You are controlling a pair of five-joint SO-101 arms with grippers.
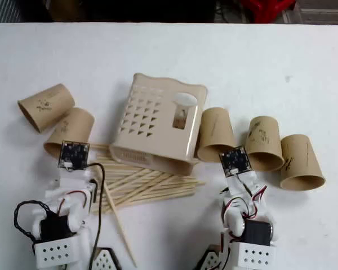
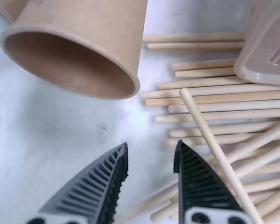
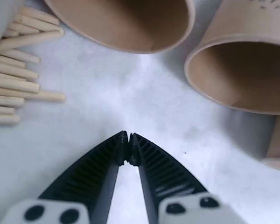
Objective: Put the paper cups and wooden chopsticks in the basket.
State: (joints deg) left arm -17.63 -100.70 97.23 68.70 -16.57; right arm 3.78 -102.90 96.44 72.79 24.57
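Note:
A beige slotted basket (image 1: pixel 158 126) lies in the middle of the table, and something brown shows through its handle hole. Wooden chopsticks (image 1: pixel 143 185) are piled in front of it. Two paper cups (image 1: pixel 45 106) (image 1: pixel 71 130) lie on their sides at the left, three more (image 1: pixel 216 135) (image 1: pixel 263 143) (image 1: pixel 300 162) at the right. My left gripper (image 2: pixel 150 156) is open just short of the nearer left cup (image 2: pixel 79 42), with chopsticks (image 2: pixel 210 98) beside it. My right gripper (image 3: pixel 128 140) is shut and holds nothing, pointing at the mouth of the right-hand cup nearest the basket.
The basket's corner (image 2: pixel 266 46) rests over the chopstick ends. One chopstick (image 1: pixel 118 222) lies apart, slanting toward the table's front edge between the two arm bases. A third cup's rim (image 3: pixel 277 140) sits beside the right gripper. The table's far strip is bare white.

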